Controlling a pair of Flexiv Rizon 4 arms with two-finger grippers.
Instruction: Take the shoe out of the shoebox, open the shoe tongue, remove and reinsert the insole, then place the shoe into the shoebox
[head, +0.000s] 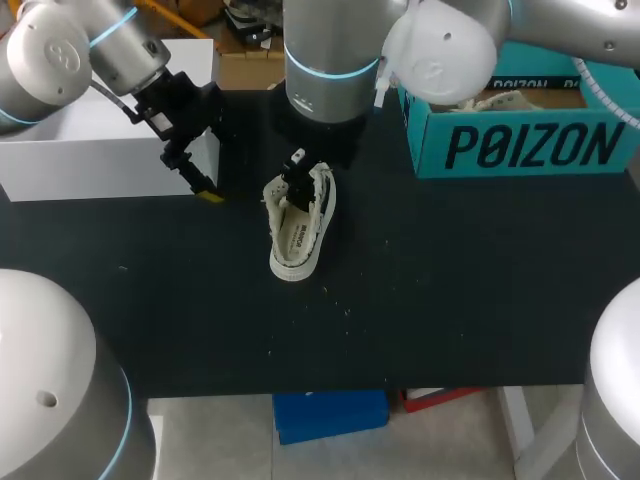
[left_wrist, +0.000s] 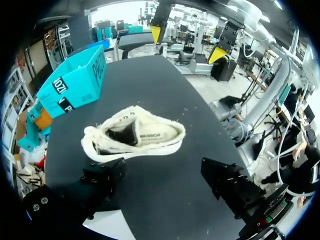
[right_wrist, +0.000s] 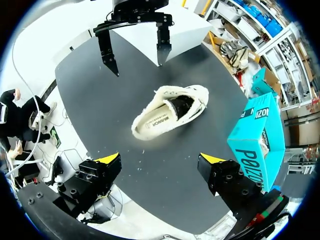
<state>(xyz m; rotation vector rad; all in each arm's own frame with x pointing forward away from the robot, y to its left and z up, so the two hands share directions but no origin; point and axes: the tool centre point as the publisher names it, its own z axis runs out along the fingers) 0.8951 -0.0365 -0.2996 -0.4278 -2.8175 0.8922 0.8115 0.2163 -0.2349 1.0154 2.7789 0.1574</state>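
Two things are asked: the jaws' stance and the shoe's (right_wrist: 170, 111) place.

Both pairs are spread wide, empty. It is set on the table (right_wrist: 100, 100) ahead of the right gripper (right_wrist: 161, 160), long axis slanted across its gap; the left gripper (left_wrist: 165, 174) faces it from beyond, judged nearer. The tongue cannot be made out.

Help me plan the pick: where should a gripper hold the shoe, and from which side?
Probably the heel wall of the shoe, from above, with one finger inside and one outside: it sits sole-down, opening up, and the heel rim stands free.
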